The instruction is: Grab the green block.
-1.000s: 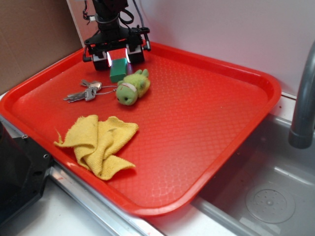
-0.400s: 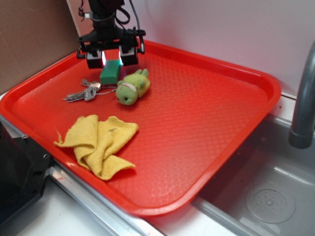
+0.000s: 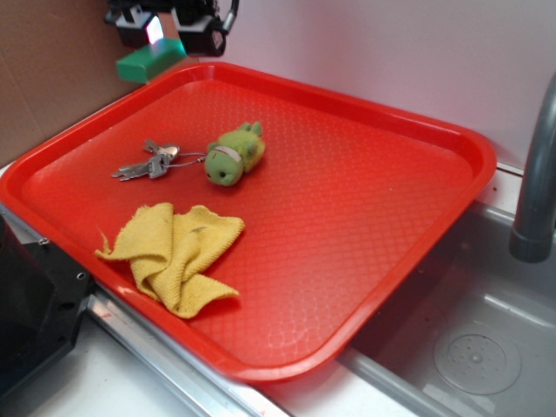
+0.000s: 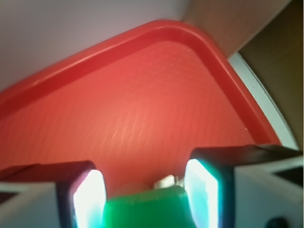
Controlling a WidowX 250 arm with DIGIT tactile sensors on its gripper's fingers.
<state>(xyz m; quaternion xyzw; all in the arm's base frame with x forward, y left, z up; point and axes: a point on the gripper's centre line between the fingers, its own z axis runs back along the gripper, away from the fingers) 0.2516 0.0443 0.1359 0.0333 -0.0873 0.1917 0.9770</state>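
Observation:
The green block [image 3: 149, 61] hangs in the air above the tray's far left corner, clamped between the fingers of my gripper [image 3: 170, 33] at the top left of the exterior view. In the wrist view the green block [image 4: 147, 209] fills the gap between the two glowing pads [image 4: 89, 199], and my gripper [image 4: 145, 192] is shut on it. The red tray [image 4: 142, 109] lies well below it.
On the red tray [image 3: 365, 200] lie a fuzzy yellow-green plush toy [image 3: 233, 154], a bunch of keys [image 3: 148, 162] joined to it, and a crumpled yellow cloth [image 3: 176, 252]. A sink basin [image 3: 469, 347] and a grey faucet pipe [image 3: 539, 174] are at right. A brown wall [image 3: 52, 69] stands at left.
My gripper has risen off the tray and moved left with the green block in it. The block was resting by the plush toy and now hangs above the tray's far left corner.

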